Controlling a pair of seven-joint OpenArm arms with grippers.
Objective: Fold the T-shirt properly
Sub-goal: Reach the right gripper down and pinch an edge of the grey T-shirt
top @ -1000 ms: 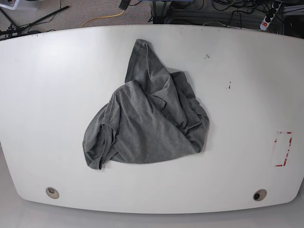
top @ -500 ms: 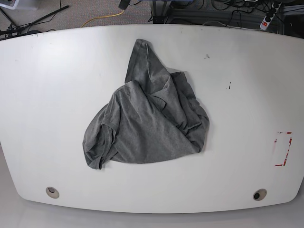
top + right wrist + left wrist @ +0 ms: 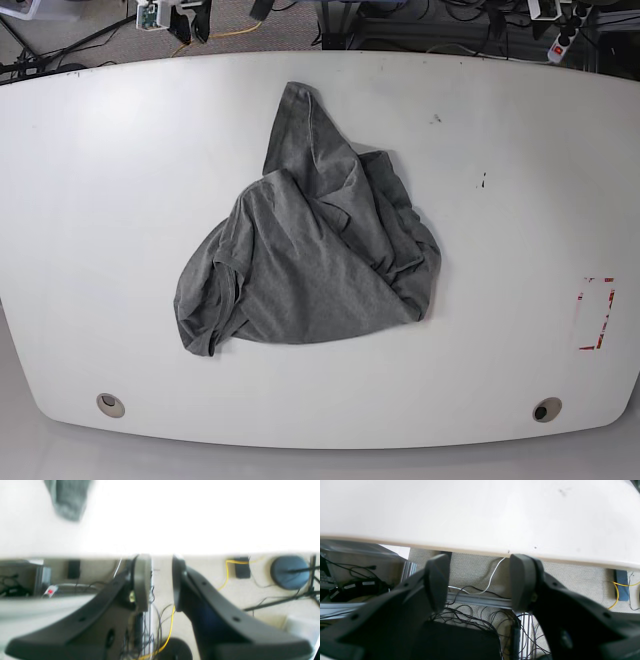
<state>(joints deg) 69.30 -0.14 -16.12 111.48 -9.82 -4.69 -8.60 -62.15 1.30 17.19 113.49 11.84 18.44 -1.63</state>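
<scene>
The T-shirt (image 3: pixel 310 250) is heather grey and lies crumpled in a heap in the middle of the white table (image 3: pixel 520 200), with one part stretched toward the far edge. A blurred corner of the T-shirt (image 3: pixel 68 500) shows at the top left of the right wrist view. My right gripper (image 3: pixel 161 580) hangs beyond the table edge (image 3: pixel 200 517), narrowly open and holding nothing. Its end (image 3: pixel 180 18) peeks in past the far left edge in the base view. My left gripper (image 3: pixel 480 580) is half open and empty, just off the table edge (image 3: pixel 480 510).
Two round cable holes (image 3: pixel 110 405) (image 3: pixel 546 410) sit near the table's front edge. A red tape outline (image 3: pixel 597 313) marks the right side. Cables, a yellow cord (image 3: pixel 227 577) and a power strip (image 3: pixel 565 35) lie on the floor beyond the far edge.
The end of my right arm has come into the base view at the far left edge. The T-shirt has not moved.
</scene>
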